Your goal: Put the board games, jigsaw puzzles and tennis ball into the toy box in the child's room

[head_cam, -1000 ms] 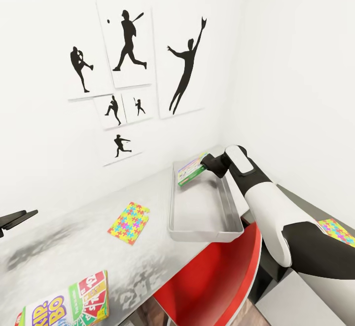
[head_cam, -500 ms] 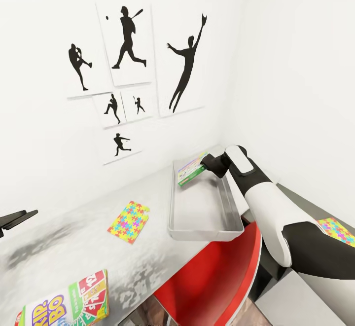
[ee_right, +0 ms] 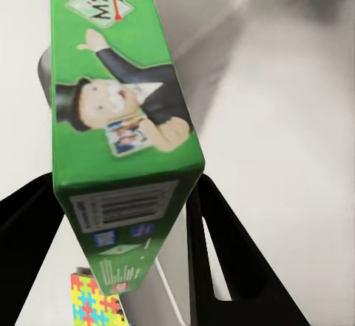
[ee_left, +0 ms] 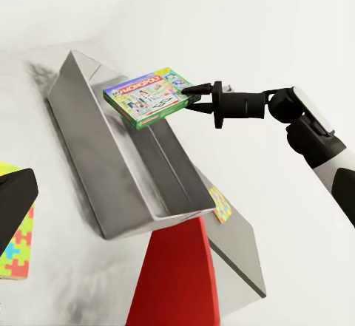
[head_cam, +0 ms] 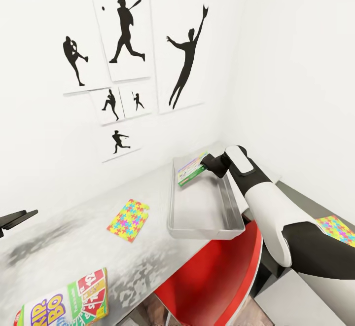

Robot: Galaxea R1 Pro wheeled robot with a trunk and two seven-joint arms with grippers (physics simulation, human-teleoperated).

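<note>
My right gripper (head_cam: pixel 205 164) is shut on the edge of a green Monopoly board game (head_cam: pixel 191 169), holding it tilted just over the far end of the grey metal toy box (head_cam: pixel 224 202) on the table. The right wrist view has the game (ee_right: pixel 122 119) clamped between two black fingers (ee_right: pixel 214 245). From the left wrist camera, the game (ee_left: pixel 148 98) hangs above the toy box (ee_left: pixel 111 171). One jigsaw puzzle (head_cam: pixel 128 220) lies flat left of the box. A Skip-Bo board game (head_cam: pixel 66 302) lies at the table's near left corner. My left gripper (head_cam: pixel 29 213) hovers open and empty at the left.
A red chair (head_cam: pixel 212 276) is tucked under the table in front of the toy box. A second jigsaw puzzle (head_cam: pixel 337 230) lies on a dark surface to my right, past the right arm. White walls with baseball silhouettes (head_cam: pixel 128 30) close off the table's far side.
The whole view has shifted slightly, so the camera moved. My right gripper still holds the Monopoly game over the toy box's far end; nothing else has moved.
</note>
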